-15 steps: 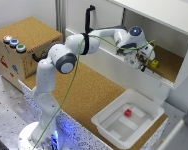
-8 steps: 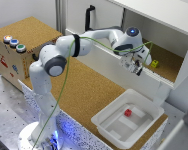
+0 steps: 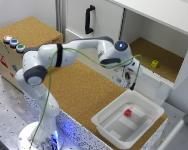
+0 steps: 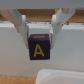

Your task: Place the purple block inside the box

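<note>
In the wrist view, a dark purple block [image 4: 39, 48] with a yellow letter A hangs between the two white fingers [image 4: 22, 27]; my gripper [image 4: 39, 41] is shut on it. From the exterior camera, the gripper [image 3: 129, 80] hovers above the cork surface, in front of the white cabinet's low wall; the block is too small to make out there. The box [image 3: 110, 125], a shallow white bin, sits below the gripper and toward the exterior view's right. A pale rim edge [image 4: 57, 76] shows under the block in the wrist view.
A small red block [image 3: 128, 112] lies inside the box. A yellow block [image 3: 154, 63] rests on the cork floor of the open cabinet [image 3: 164, 30]. A cardboard box with coloured buttons [image 3: 14, 42] stands at the exterior view's left.
The arm has pulled back out of the cabinet opening, moving toward the exterior view's left and downward. It carries the block closer to the white bin.
</note>
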Tool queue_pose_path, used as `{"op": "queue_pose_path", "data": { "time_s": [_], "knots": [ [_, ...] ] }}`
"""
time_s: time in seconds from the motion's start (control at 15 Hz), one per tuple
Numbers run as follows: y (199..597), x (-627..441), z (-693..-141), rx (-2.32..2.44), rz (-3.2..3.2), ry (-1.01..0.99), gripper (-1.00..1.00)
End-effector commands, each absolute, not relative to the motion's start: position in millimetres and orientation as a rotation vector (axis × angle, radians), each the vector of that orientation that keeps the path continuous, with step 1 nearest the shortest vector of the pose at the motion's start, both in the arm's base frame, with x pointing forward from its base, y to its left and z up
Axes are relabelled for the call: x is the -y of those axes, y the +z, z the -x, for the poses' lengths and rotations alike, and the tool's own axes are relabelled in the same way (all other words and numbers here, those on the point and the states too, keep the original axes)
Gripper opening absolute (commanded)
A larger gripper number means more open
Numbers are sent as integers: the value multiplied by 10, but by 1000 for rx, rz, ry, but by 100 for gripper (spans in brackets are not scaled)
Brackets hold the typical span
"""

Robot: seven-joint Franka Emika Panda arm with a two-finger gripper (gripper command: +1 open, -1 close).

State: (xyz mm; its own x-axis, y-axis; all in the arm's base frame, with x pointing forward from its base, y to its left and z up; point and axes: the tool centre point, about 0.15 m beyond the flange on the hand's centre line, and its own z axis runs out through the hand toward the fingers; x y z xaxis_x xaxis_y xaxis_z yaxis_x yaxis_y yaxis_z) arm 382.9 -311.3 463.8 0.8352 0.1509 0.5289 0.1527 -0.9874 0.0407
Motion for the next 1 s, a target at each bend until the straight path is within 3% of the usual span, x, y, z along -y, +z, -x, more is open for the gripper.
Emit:
{"op": "queue_pose_path", "data": {
  "time_s": [0.0, 0.93],
  "knots": [
    [4360, 3225, -3314, 367, 3006, -888, -100],
    [2977, 3739, -2346, 58, 3217, -595, -100]
  ]
}}
